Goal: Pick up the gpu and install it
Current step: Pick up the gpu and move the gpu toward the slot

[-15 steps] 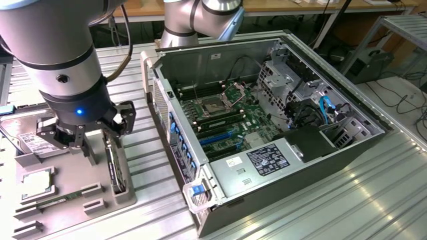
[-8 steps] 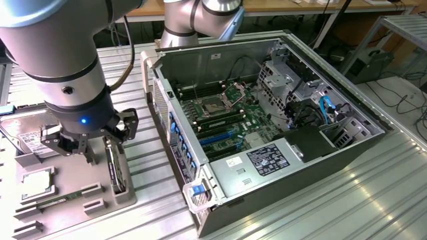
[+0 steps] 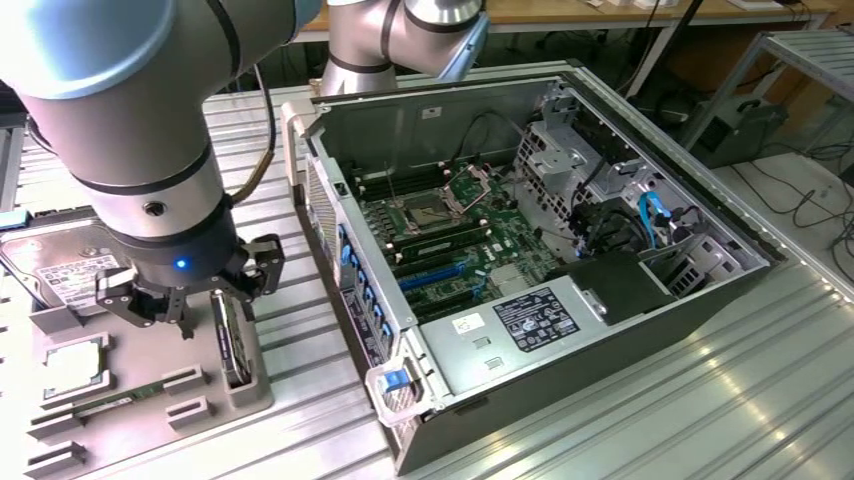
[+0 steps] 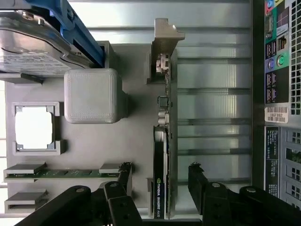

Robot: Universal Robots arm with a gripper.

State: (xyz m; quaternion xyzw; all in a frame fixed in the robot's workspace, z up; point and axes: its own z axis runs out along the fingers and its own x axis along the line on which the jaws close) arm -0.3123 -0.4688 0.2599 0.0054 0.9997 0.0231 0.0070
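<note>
gripper: the gripper [image 4: 160, 172] is spread wide and grips nothing; one finger stands on each side of the card, and neither looks to be touching it.
gpu: the gpu [image 4: 161, 141] stands on its long edge in a slot of the grey parts tray [image 4: 89, 146], right under the hand, running between the fingers.
bracket: its metal bracket [image 4: 165, 37] is at the end away from the fingers.
handling: likely light and stiff, but fragile; bare components and the edge connector should not be squeezed.
where to hold: across the two flat faces near mid-length, clear of the bracket.
neighbours: memory stick [image 4: 61, 173] just outside one finger; computer case [image 4: 277, 132] well beyond the other.
stage: card not yet lifted.
</note>
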